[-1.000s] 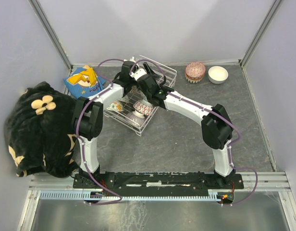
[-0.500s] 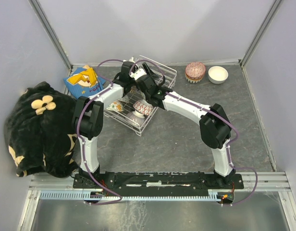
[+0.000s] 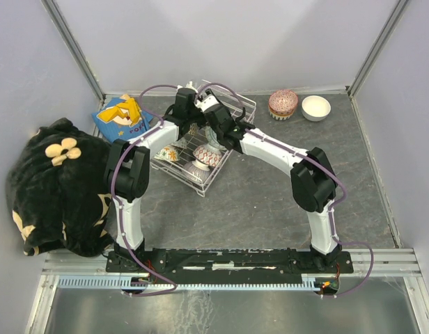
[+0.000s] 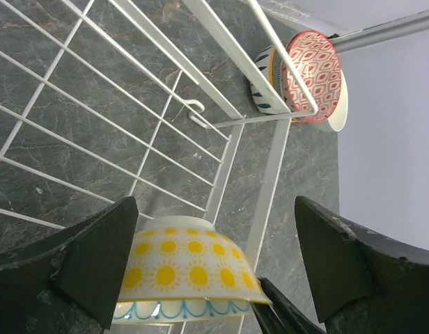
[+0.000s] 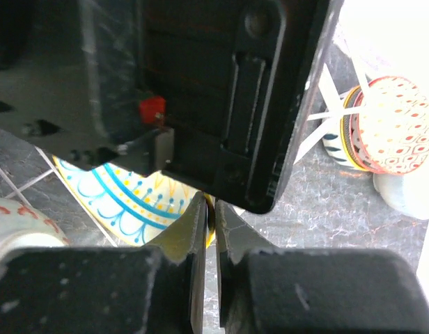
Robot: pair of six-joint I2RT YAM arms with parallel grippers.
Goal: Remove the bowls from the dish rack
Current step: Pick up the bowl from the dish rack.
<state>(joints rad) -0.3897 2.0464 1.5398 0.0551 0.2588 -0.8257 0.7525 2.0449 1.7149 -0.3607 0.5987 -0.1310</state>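
Note:
The white wire dish rack [image 3: 228, 104] stands at the back middle, and its wires show in the left wrist view [image 4: 221, 125]. My right gripper [image 5: 213, 209] is shut on the rim of a yellow sun-patterned bowl [image 4: 186, 275], whose inside has blue and yellow lines [image 5: 124, 202]. My left gripper [image 4: 221, 271] is open, with a finger [image 4: 96, 264] on either side of that bowl, not touching it. In the top view both grippers meet over the rack's far part, left [image 3: 189, 111] and right [image 3: 204, 117], and hide the yellow bowl. Several more bowls [image 3: 205, 158] [image 3: 168, 153] lie in the rack.
A stack of patterned bowls [image 3: 283, 103] and a white bowl [image 3: 316, 108] stand on the table at the back right; the stack also shows in the left wrist view [image 4: 308, 76] and the right wrist view [image 5: 385, 125]. A blue and yellow box [image 3: 124, 115] and a black plush [image 3: 58, 184] lie at the left.
My right arm has shifted a little toward the back right, taking its gripper slightly away from the left gripper. The left arm and the rack's other bowls have stayed put.

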